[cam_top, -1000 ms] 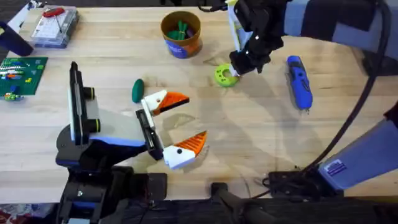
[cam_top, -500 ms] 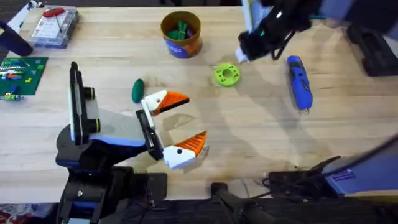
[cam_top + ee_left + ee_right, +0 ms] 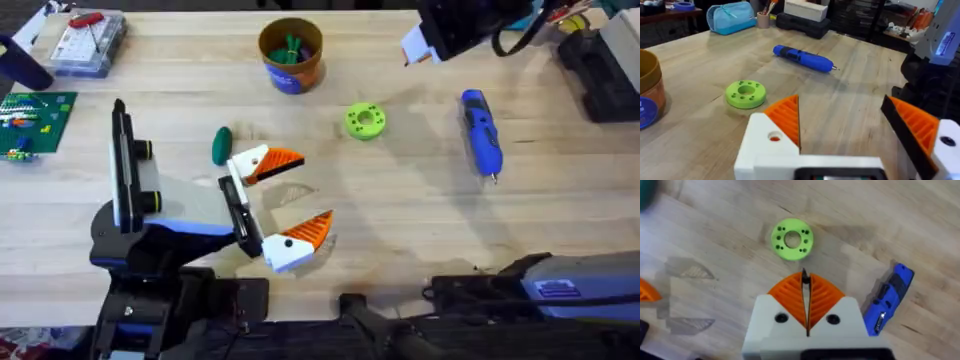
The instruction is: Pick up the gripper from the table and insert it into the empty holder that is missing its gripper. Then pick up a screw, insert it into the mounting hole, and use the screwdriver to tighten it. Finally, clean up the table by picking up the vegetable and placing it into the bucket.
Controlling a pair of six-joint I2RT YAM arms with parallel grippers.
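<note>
Blue, pen-shaped: screwdriver [image 3: 480,132], lying flat on the counter [image 3: 400,220], metal bit pointing toward the arm bases, nothing touching it.

Lime-green ring [image 3: 365,121]: on the counter beside the screwdriver, toward the bucket.

Bucket [image 3: 291,55]: orange rim, blue lower wall, beyond the ring from the screwdriver, green pieces already inside.

Vegetable [image 3: 221,145]: dark green oval, well apart from the screwdriver on the far side of the ring, just beside the left tool.

Right tool [image 3: 806,300]: raised above the counter over the stretch between ring and screwdriver, orange pads pressed together, holding a small dark screw.

Left tool [image 3: 283,205]: low over the counter, fingers spread wide, empty.

Handling note, as a judgement: if the screwdriver is the next pick, part the right tool's pads first, come down across the barrel's middle, square to its length, clear of the bit.
</note>
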